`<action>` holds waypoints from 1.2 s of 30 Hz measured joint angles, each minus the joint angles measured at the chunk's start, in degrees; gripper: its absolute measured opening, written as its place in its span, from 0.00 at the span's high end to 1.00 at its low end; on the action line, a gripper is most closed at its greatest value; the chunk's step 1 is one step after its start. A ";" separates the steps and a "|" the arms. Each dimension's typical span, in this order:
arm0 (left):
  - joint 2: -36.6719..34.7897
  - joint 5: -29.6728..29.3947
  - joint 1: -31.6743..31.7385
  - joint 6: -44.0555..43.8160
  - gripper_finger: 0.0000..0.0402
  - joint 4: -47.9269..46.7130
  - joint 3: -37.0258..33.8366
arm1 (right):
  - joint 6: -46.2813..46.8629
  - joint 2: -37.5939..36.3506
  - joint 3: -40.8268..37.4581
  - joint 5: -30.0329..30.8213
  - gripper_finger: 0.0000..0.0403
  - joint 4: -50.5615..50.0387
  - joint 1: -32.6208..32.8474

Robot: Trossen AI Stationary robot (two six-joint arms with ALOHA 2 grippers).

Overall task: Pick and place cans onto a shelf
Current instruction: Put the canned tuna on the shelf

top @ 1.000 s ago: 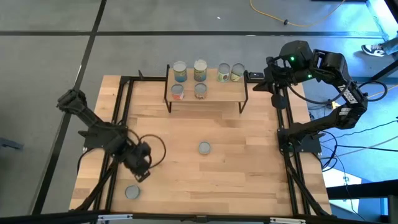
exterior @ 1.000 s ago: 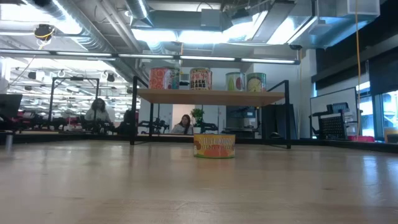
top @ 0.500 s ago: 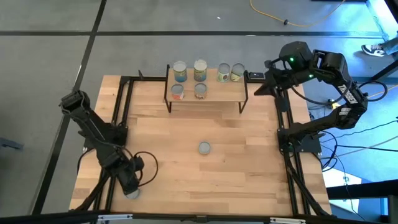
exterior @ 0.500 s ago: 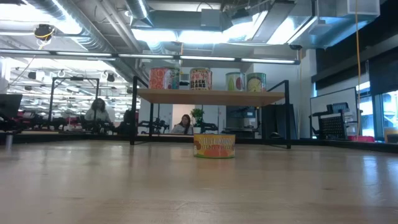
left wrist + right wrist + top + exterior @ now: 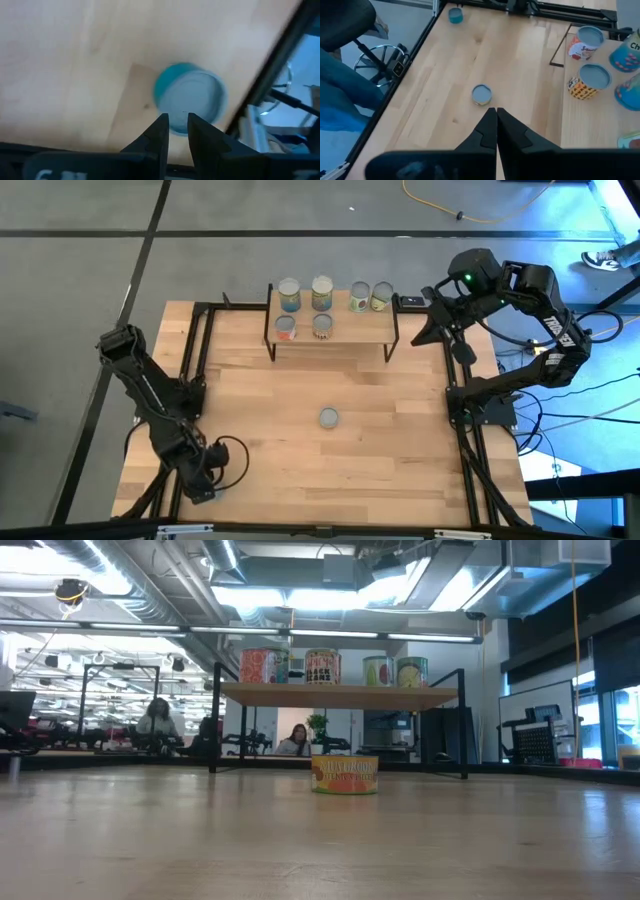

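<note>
A blue-green can [image 5: 190,97] with a silvery top stands near the table's near left corner. My left gripper [image 5: 178,120] [image 5: 203,483] points down right above it, open by a narrow gap with nothing between its fingers. A yellow-orange can [image 5: 329,417] [image 5: 345,775] [image 5: 481,94] stands mid-table. The shelf [image 5: 345,332] at the far edge carries four cans in a back row and two in a front row [image 5: 285,327]. My right gripper [image 5: 496,112] [image 5: 440,330] hangs shut, high beside the shelf's right end.
Black frame rails [image 5: 190,380] run along the table's left and right sides [image 5: 460,430], close to the corner can. Bare wood lies between the shelf and the middle can. People sit in the room beyond the table [image 5: 158,720].
My left gripper has swung toward the table's near left corner and come down, and now stands over the blue-green can. My right gripper has stayed in place and turned its wrist a little.
</note>
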 joint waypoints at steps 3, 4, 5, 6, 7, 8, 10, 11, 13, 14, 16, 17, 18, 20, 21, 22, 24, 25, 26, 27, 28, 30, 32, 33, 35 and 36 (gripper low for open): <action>0.00 -0.18 0.04 -0.04 0.84 -0.35 -1.52 | 0.02 0.00 0.00 0.05 0.99 0.05 0.01; 0.00 -0.17 0.04 -0.04 0.84 -0.21 -1.98 | 0.01 0.00 0.00 0.10 0.99 0.09 -0.01; 0.00 -0.16 0.04 -0.04 0.84 0.43 -2.53 | 0.02 0.00 0.00 0.13 0.99 0.09 -0.01; 0.00 -0.14 0.04 -0.04 0.84 1.24 -3.06 | 0.02 0.00 0.00 0.13 0.99 0.09 0.00; 0.00 -0.14 0.04 -0.04 0.84 2.27 -3.53 | 0.02 0.00 0.00 0.15 0.99 0.09 -0.01; 0.00 -0.16 0.04 -0.04 0.84 3.28 -3.90 | 0.02 0.00 0.00 0.15 0.99 0.09 -0.01; 0.00 -0.15 0.04 -0.04 0.84 5.11 -4.56 | 0.02 0.00 0.00 0.15 0.99 0.09 0.01; 0.00 -0.14 0.04 -0.04 0.84 5.24 -4.75 | 0.02 0.00 0.00 0.15 0.99 0.09 0.00; 0.00 -0.12 0.04 0.16 0.84 5.34 -5.01 | 0.02 0.00 0.00 0.15 0.99 0.09 -0.01; 0.00 -0.12 0.04 0.33 0.84 5.38 -5.07 | 0.02 0.00 0.00 0.17 0.99 0.09 -0.01; 0.00 -0.14 0.04 0.36 0.84 5.69 -5.43 | 0.02 0.00 0.00 0.17 0.99 0.09 -0.01; 0.00 -0.12 0.04 0.35 0.84 5.87 -5.63 | 0.02 0.00 0.00 0.17 0.99 0.09 0.01; 0.00 -0.12 0.04 0.35 0.84 6.56 -5.90 | 0.02 0.00 0.00 0.17 0.99 0.09 0.01; 0.00 -0.12 0.04 0.35 0.84 8.26 -6.47 | 0.03 0.00 0.00 0.18 0.99 0.09 -0.01; 0.00 -0.12 0.04 0.35 0.84 8.96 -6.81 | 0.03 0.00 0.00 0.17 0.99 0.09 0.01; 0.00 -0.12 0.04 0.35 0.84 9.67 -7.23 | 0.02 0.00 0.00 0.17 0.99 0.09 0.01; 0.00 -0.12 0.04 0.34 0.84 10.75 -8.14 | 0.02 0.00 0.00 0.18 0.99 0.08 0.01; 0.00 -0.10 0.04 0.25 0.84 10.80 -8.44 | 0.03 0.00 0.00 0.20 0.99 0.08 0.00; 0.00 -0.10 0.04 -0.04 0.84 10.81 -8.79 | 0.02 0.00 0.00 0.20 0.99 0.07 -0.01; 0.00 -0.10 0.04 -0.43 0.84 10.82 -9.22 | 0.02 0.00 0.00 0.20 0.99 0.07 0.01; 0.00 -0.10 0.04 -1.33 0.84 10.77 -9.73 | 0.02 0.00 0.00 0.20 0.99 0.07 -0.01; -0.13 -0.02 0.06 -3.32 0.84 10.99 -10.70 | 0.07 0.00 0.00 0.20 0.99 0.07 0.01; -0.24 -0.01 0.06 -5.33 0.84 11.24 -11.63 | 0.20 0.00 0.00 0.21 0.99 0.07 0.00; -0.24 0.01 0.06 -6.55 0.84 11.48 -11.96 | 0.22 0.00 0.00 0.22 0.99 0.07 0.00; -0.24 -0.11 0.06 -7.47 0.84 11.55 -12.13 | 0.22 0.00 0.00 0.22 0.99 0.07 0.01; -0.23 -0.14 0.05 -7.51 0.84 11.58 -12.15 | 0.22 0.00 0.00 0.22 0.99 0.07 0.01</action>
